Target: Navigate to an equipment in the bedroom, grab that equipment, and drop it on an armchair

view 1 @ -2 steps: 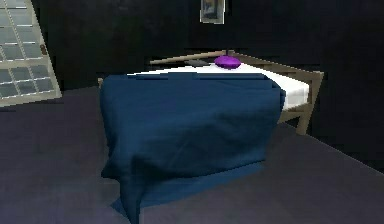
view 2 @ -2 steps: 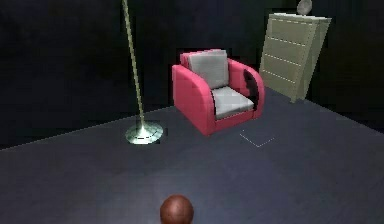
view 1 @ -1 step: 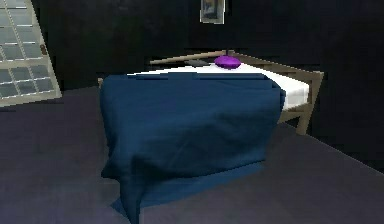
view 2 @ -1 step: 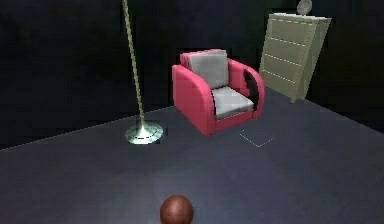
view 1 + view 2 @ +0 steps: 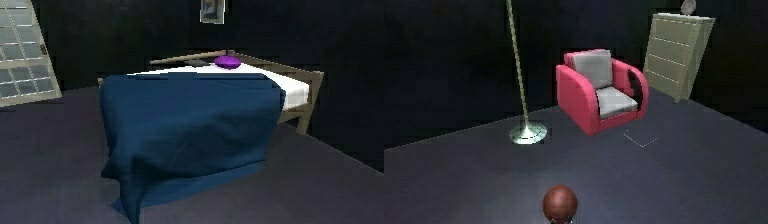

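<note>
1 reddish-brown ball (image 5: 560, 203), well apart from armchair (image 5: 599, 92).

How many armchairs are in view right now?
1. The red armchair with grey cushions stands on the floor in the arm side view, between the floor lamp and the dresser. Others may be hidden beyond the frames.

Ahead I see a navy blanket (image 5: 185, 130), a white sheet (image 5: 292, 88), a purple blob (image 5: 228, 62) and a window (image 5: 22, 60) of pale gridded panes. At my side, the armchair (image 5: 579, 100) is crimson with grey cushions, the lamp (image 5: 529, 130) brassy, the dresser (image 5: 677, 55) beige, the ball (image 5: 559, 203) reddish-brown.
</note>
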You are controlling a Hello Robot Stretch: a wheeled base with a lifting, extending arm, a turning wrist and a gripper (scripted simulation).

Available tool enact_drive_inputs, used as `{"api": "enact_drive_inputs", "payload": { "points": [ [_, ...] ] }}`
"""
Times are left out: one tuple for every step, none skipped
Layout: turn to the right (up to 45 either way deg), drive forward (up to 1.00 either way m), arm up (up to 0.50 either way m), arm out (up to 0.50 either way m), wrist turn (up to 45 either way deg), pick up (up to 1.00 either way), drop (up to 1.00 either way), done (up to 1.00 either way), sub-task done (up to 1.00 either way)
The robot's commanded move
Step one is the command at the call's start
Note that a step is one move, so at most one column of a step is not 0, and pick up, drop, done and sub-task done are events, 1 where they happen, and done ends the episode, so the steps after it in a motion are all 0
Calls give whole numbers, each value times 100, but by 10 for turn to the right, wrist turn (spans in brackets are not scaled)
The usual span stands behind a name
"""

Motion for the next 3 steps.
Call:
{"api": "enact_drive_inputs", "payload": {
  "points": [
    [0, 0, 50, 0, 0, 0, 0, 0, 0],
    [0, 0, 38, 0, 0, 0, 0, 0, 0],
    [0, 0, 0, 0, -450, 0, 0, 0, 0]
  ]
}}
